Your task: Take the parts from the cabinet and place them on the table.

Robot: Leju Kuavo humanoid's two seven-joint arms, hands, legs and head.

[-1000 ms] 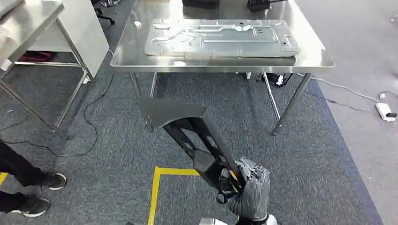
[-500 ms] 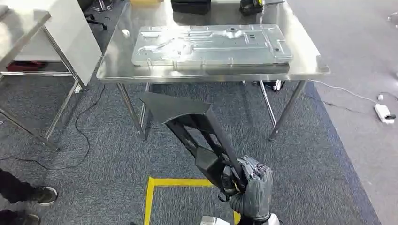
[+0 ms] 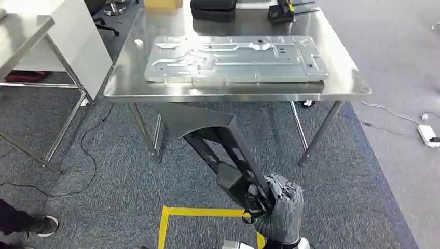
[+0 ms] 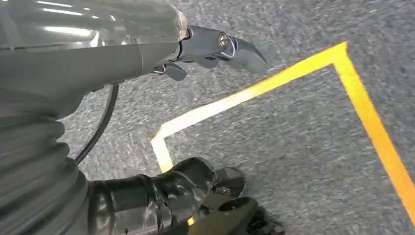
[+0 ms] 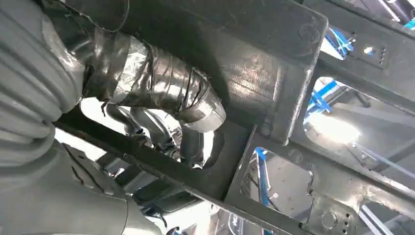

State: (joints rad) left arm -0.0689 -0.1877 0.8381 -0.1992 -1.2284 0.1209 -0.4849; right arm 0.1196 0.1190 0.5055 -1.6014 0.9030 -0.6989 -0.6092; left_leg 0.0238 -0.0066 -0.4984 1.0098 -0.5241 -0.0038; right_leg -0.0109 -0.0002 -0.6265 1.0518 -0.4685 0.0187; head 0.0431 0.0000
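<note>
Steel table point(image 3: 342, 85) sitting ahead, already carrying a metal plate point(image 3: 236, 58). Right hand point(image 3: 275, 205) is clamping the black frame part point(image 3: 207, 140), carrying it low over carpet. Left hand point(image 4: 215, 46) hanging empty, fingers apart. Next, probably: lifting the part onto the tabletop.

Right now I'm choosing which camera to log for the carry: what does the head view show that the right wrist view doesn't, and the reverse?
Head view alone: the shiny steel table, the flat silver stamped metal panel on it, and the yellow floor tape. Right wrist view alone: the taped fingers wrapped around a bar of the part. Both: the right robot hand gripping the black metal frame part.
</note>
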